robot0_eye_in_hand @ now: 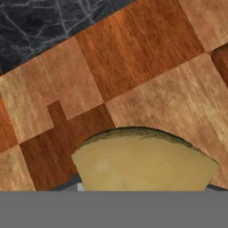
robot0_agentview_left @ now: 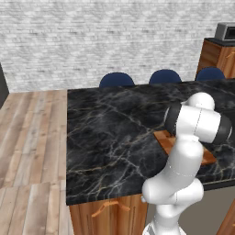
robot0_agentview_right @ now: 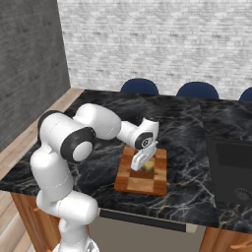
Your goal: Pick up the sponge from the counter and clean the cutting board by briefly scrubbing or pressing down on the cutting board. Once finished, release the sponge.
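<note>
One sponge (robot0_agentview_right: 148, 165), mustard yellow, sits between the fingers (robot0_agentview_right: 146, 164) and is pressed down on the cutting board (robot0_agentview_right: 132, 182). In the right base view the white arm reaches from the near left across the bench (robot0_agentview_right: 192, 133) and bends its hand down over the far half of the board, the yellow block showing just under the hand. The fingers are narrowed onto the sponge and hold it. In the hand view the sponge (robot0_eye_in_hand: 142, 162) fills the lower middle, its rounded edge lying against the checkered board (robot0_eye_in_hand: 147, 53), whose lighter and darker squares spread above it; a strip of black marble (robot0_eye_in_hand: 44, 26) shows at the top left beyond the board's edge. The board lies flat near the front edge of the bench, right of the arm's shoulder. In the left base view the arm's elbow covers most of the board (robot0_agentview_left: 164, 137), of which two corners show on the bench (robot0_agentview_left: 110, 133). Three blue chair backs (robot0_agentview_left: 117, 80) stand along the far side of the bench, before a pale brick wall (robot0_agentview_right: 157, 39).
</note>
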Available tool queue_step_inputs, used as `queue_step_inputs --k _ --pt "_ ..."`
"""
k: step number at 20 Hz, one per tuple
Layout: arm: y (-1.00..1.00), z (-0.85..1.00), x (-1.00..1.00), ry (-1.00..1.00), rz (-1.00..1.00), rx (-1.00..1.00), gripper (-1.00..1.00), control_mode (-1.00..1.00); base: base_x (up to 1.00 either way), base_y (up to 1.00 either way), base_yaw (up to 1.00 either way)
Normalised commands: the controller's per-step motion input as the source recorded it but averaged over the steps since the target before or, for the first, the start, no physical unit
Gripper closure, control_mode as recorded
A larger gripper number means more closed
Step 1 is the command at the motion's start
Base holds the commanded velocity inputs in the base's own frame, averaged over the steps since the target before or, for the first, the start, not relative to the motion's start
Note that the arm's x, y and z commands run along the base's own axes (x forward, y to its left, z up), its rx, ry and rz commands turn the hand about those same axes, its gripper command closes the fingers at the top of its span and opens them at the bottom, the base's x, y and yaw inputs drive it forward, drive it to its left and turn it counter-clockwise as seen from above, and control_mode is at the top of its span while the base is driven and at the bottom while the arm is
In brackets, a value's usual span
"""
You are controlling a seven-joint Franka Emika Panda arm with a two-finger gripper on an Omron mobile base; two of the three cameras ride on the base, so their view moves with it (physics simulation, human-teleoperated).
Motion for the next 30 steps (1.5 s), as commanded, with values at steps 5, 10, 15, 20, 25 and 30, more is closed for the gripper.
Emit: queue_step_inputs --k 5,10,15,20,25,30 --pt "-0.08 -0.23 -0.74 0.00 0.00 0.01 1.00 -1.00 0.00 0.00 0.00" --pt "0.00 -0.19 -0.71 0.00 0.00 0.00 1.00 -1.00 0.00 0.00 0.00" --pt "0.00 -0.19 -0.75 0.02 0.00 0.00 1.00 -1.00 0.00 0.00 0.00" --pt "0.00 -0.11 -0.68 0.12 0.00 0.00 1.00 -1.00 0.00 0.00 0.00" --pt "0.00 -0.10 -0.61 0.15 0.00 0.00 1.00 -1.00 0.00 0.00 0.00" --pt "-0.13 0.05 -0.21 0.01 0.00 0.00 1.00 -1.00 0.00 0.00 0.00"
